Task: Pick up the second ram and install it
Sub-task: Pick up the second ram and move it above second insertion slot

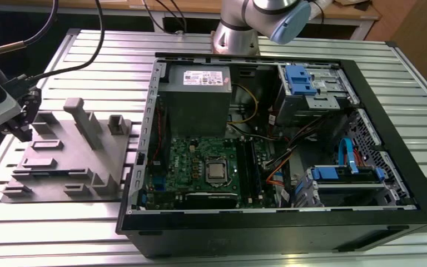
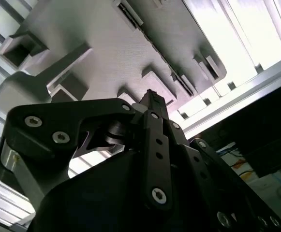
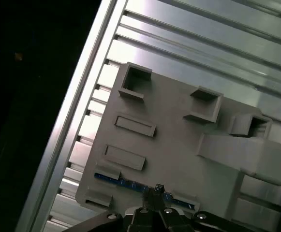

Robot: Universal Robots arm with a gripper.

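One narrow blue stick, the second ram (image 3: pixel 123 181), stands on edge in a slot along one rim of the grey holder plate (image 3: pixel 179 140). The first wrist view shows it as a thin blue line. The gripper (image 3: pixel 157 190) sits directly over the stick's middle, its tip above the blue edge; it is shut on nothing, not clamped on the stick. The second wrist view shows the black linkage close above the plate's raised blocks. In the exterior view the gripper points down at the plate's edge on the exterior view's left, well apart from the open computer case (image 1: pixel 413 139). Inside the case, black slot rails (image 1: pixel 249 167) lie beside the motherboard (image 1: pixel 195 158). A slatted metal table (image 1: pixel 109 41) bears both plate and case.
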